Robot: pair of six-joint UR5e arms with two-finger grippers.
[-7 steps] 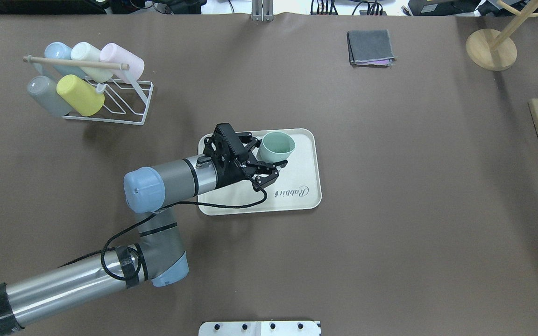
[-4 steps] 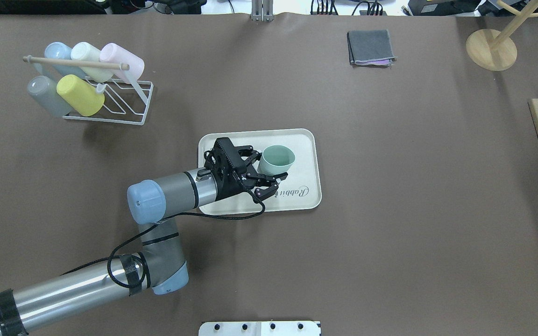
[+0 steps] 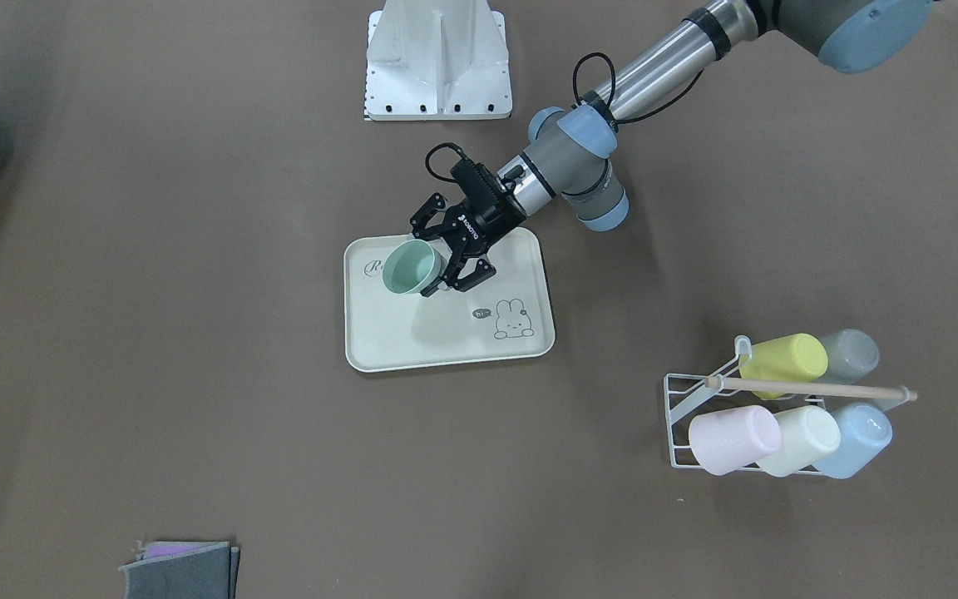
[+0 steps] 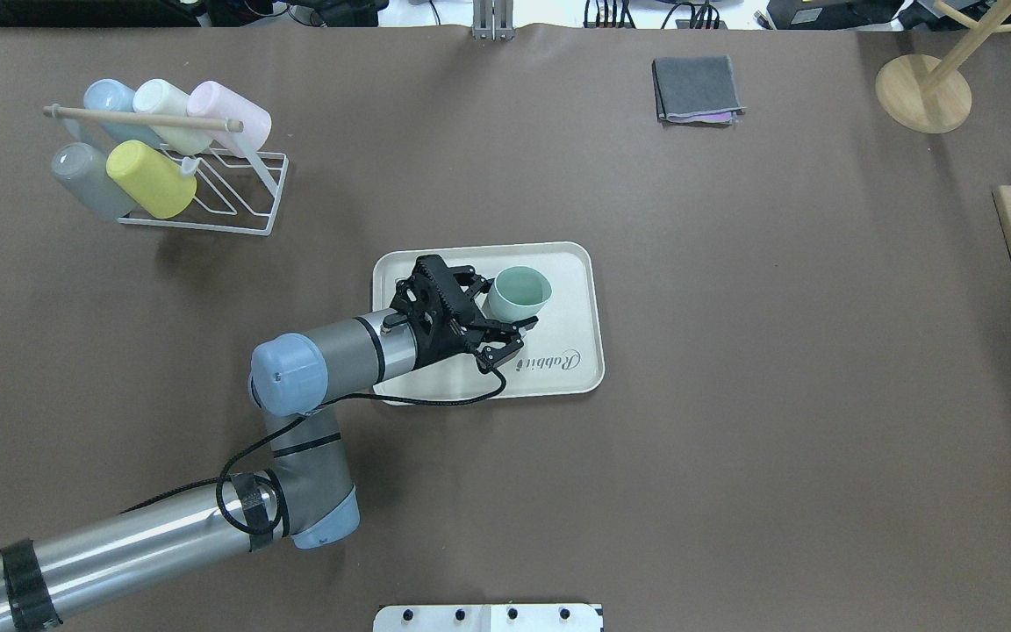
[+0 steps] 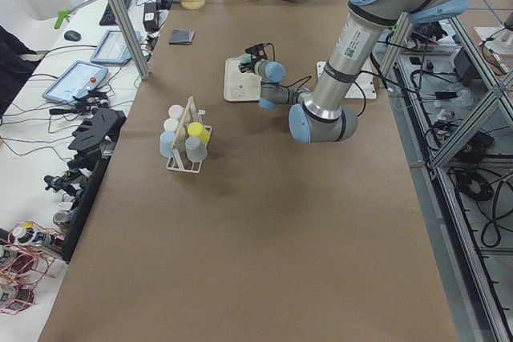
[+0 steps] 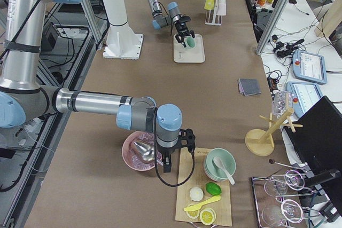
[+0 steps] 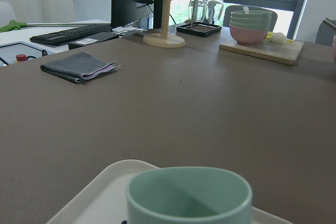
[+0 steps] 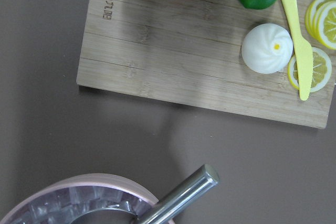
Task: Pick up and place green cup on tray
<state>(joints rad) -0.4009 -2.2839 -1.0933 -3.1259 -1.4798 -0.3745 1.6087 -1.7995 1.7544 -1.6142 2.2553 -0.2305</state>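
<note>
My left claw (image 4: 505,305) is closed partway on the green cup (image 4: 520,291), one finger on each side of its lower body and the mouth facing up. The cup sits over the far half of the tray (image 4: 571,294), inside the rim. I can't tell if its base touches the tray yet. In the overhead view it looks a bit leaned, but in the wrist view the rim looks level, so I'm not sure.

- **Letting go early:** if the base is off the tray or leaned, the cup lands on an edge. It's light plastic, so it could tip and roll, maybe over the low rim.
- **Pushing down too far:** if it's already seated, I could jam it or shove the tray along the table.
- **Grip:** the walls are smooth and tapered, so it could slip or twist.
- **Backing out:** if I don't open wide, a finger can catch the wall and drag the cup over.
- **Cable:** the cable (image 4: 435,402) loops low over the near rim of the tray and might snag it.

My right claw (image 6: 172,165) is far off by the pink bowl (image 6: 131,156), and it's wide open.
</note>
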